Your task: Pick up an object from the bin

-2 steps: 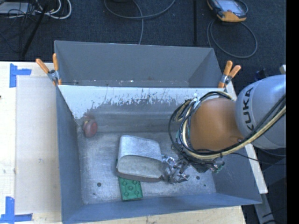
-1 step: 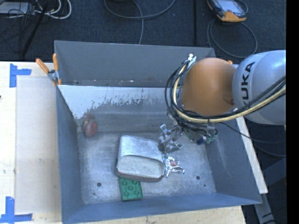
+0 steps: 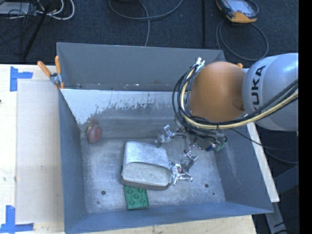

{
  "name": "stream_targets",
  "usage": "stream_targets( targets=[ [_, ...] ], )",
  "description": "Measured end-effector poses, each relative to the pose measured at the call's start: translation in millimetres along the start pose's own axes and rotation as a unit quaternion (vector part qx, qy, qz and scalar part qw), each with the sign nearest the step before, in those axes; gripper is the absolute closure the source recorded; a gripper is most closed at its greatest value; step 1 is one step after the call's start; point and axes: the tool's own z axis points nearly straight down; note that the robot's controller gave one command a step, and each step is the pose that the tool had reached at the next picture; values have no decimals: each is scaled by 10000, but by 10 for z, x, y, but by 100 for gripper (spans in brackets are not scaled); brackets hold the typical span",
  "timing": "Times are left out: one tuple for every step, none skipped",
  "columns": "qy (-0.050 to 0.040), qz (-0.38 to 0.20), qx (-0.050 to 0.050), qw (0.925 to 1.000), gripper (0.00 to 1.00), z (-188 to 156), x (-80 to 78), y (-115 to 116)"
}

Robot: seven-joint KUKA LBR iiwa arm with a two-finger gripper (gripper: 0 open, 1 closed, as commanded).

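The grey bin [image 3: 146,82] has a scuffed floor. The gripper [image 3: 170,155] hangs released and empty just right of the grey pad [image 3: 144,167], likely placed to straddle its right end. A green block [image 3: 135,197] touches the pad's near edge. A brown ball [image 3: 93,133] rests far-left of the pad.

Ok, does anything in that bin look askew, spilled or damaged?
Nothing stands out. A grey shoe-like thing lies mid-bin, with a green studded plate at its near edge and a pinkish-brown lump at the back left. The gripper hangs by the grey thing's right side.
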Motion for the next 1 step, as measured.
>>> stream_targets(
  targets=[
    [-60, -637, 44, 9979, 0, 440, 81, -29]
  ],
)
